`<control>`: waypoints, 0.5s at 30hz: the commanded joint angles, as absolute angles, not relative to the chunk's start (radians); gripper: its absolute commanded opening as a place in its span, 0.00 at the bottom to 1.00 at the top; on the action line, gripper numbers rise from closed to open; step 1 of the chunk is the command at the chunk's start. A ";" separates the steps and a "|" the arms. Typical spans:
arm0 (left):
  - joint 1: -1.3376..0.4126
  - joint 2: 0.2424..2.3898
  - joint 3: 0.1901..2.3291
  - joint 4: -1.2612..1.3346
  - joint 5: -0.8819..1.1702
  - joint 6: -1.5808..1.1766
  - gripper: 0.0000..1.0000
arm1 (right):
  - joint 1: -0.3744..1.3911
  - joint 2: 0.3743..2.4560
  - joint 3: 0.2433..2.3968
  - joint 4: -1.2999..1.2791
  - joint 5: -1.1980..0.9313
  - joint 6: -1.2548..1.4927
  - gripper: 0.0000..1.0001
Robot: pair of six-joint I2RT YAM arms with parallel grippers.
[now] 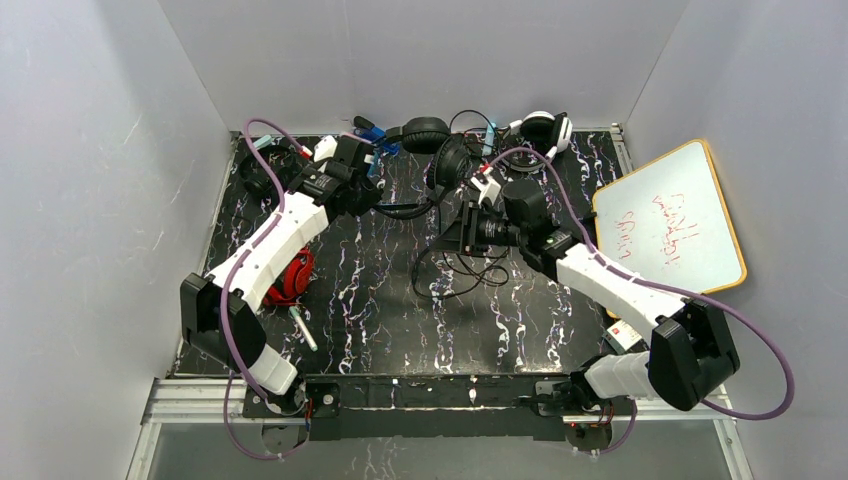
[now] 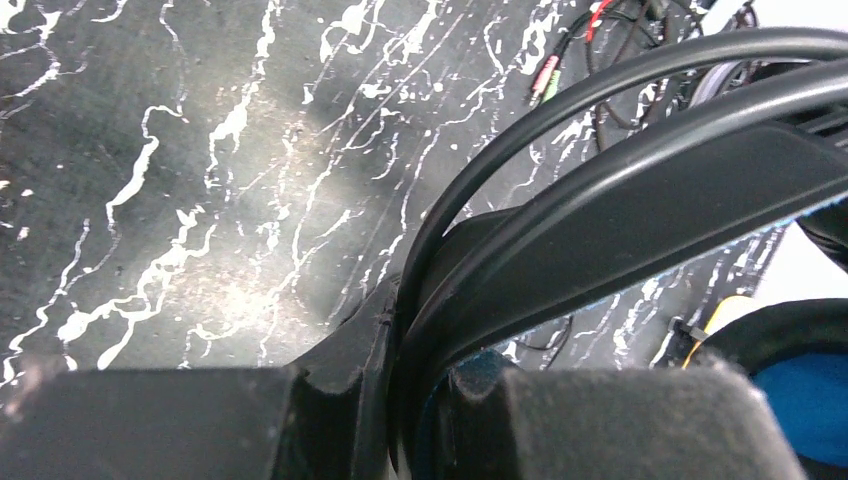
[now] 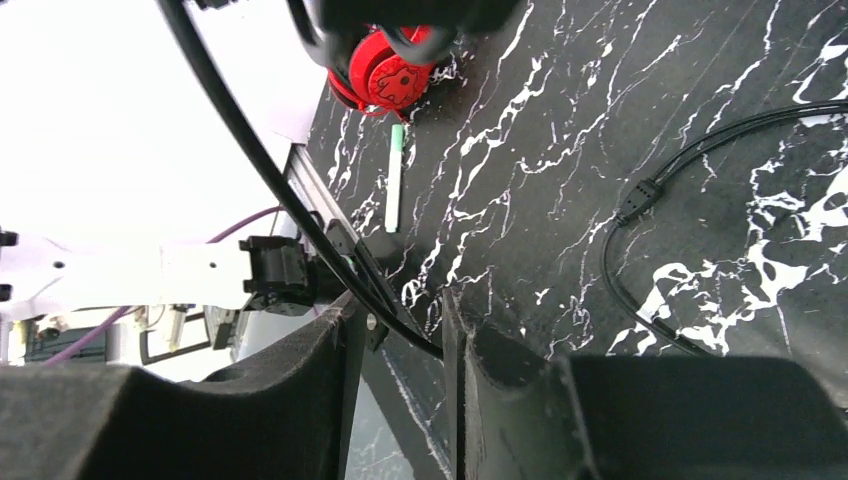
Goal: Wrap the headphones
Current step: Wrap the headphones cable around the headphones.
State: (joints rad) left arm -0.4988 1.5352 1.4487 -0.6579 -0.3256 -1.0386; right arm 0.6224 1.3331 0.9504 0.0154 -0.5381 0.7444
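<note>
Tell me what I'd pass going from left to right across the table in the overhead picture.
Glossy red headphones → loose loops of thin black cable → white-and-black headphones at the back edge → white writing board with a wooden rim and red scribbles.

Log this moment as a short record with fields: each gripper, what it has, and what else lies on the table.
left gripper: shut on the headband of the black headphones
right gripper: open, thin black cable running between its fingers
red headphones: on the table under the left arm, not held
marker: lying just nearer than the red headphones
whiteboard: at the table's right edge
wrap state: cable loops lie loose on the table, not wound
</note>
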 commanded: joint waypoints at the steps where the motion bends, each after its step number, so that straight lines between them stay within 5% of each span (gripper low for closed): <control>1: -0.487 1.468 1.511 -0.578 -0.243 -1.104 0.00 | 0.628 1.286 0.863 0.266 -0.487 0.786 0.42; 11: -0.443 1.475 1.586 -0.576 -0.015 -1.099 0.00 | 0.628 1.268 0.754 0.385 -0.477 0.697 0.45; 15: -0.440 1.472 1.591 -0.575 0.000 -1.072 0.00 | 0.626 1.257 0.715 0.412 -0.445 0.653 0.54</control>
State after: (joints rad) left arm -0.4492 1.5333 1.5410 -0.6243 -0.0769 -1.0702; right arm 0.6231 1.2922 0.7403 0.3233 -0.4786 0.7155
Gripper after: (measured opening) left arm 0.117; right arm 0.514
